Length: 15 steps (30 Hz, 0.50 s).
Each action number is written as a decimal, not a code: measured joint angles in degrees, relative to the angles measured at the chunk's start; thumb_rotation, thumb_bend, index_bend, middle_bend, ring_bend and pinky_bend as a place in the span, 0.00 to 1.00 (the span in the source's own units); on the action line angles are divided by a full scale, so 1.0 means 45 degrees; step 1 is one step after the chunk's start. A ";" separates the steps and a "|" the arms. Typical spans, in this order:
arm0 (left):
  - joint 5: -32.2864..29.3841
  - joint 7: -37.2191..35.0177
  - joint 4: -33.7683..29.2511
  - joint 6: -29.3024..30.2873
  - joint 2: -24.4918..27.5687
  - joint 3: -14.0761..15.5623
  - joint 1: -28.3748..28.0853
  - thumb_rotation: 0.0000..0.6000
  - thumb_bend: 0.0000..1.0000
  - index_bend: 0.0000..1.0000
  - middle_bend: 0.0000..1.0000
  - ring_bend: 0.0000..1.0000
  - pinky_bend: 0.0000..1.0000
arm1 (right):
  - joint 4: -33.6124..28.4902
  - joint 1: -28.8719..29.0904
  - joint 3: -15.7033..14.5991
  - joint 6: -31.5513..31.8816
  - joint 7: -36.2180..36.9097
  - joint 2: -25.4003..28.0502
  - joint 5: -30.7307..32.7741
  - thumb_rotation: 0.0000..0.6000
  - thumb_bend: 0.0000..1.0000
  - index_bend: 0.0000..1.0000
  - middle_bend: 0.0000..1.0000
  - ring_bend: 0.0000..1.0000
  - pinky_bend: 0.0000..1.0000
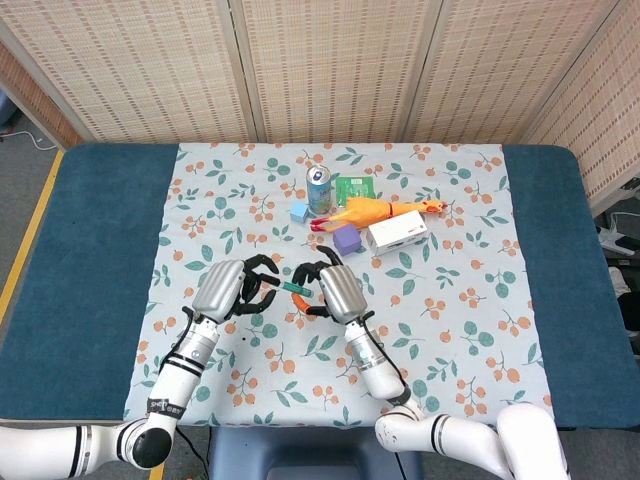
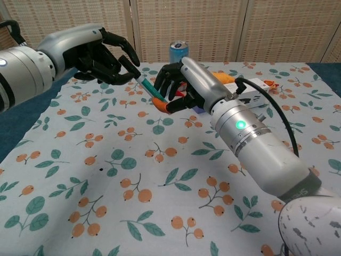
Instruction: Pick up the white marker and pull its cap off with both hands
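The marker [image 2: 149,88] has a teal and white barrel and a black cap, and it is held in the air between both hands over the floral cloth. My right hand [image 2: 180,85] grips its barrel end, fingers curled round it. My left hand [image 2: 102,52] has its fingers still open around the black cap end. In the head view the marker [image 1: 293,288] is a short strip between the left hand [image 1: 232,288] and the right hand [image 1: 327,289], near the cloth's middle. The cap itself is mostly visible between the left fingers.
Behind the hands are a drink can [image 1: 318,187], a green packet [image 1: 353,186], a small blue cube [image 1: 298,212], a rubber chicken [image 1: 385,210], a purple cube [image 1: 346,239] and a white box [image 1: 397,232]. The floral cloth [image 1: 450,300] covers a blue table.
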 measured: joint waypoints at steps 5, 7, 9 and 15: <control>0.0135 0.0123 0.0111 0.0078 -0.0118 0.0075 -0.0062 1.00 0.37 0.43 0.87 0.75 0.99 | -0.0067 0.0046 0.0110 0.0010 -0.0089 -0.0082 0.0040 1.00 0.37 0.83 0.74 0.49 0.13; 0.0179 0.0174 0.0192 0.0106 -0.0144 0.0097 -0.0080 1.00 0.37 0.43 0.87 0.75 0.99 | -0.0184 0.0042 0.0130 0.0030 -0.0137 -0.0049 0.0035 1.00 0.37 0.83 0.74 0.49 0.13; 0.0316 0.0259 0.0307 0.0143 -0.0166 0.0143 -0.0102 1.00 0.37 0.43 0.87 0.75 0.99 | -0.0290 0.0028 0.0138 0.0066 -0.0204 -0.0005 0.0020 1.00 0.37 0.83 0.74 0.49 0.13; 0.0622 0.0278 0.0646 0.0247 -0.0319 0.0244 -0.0125 1.00 0.37 0.46 0.88 0.75 1.00 | -0.0513 -0.0039 0.0145 0.0085 -0.0391 0.0110 0.0050 1.00 0.37 0.83 0.74 0.49 0.13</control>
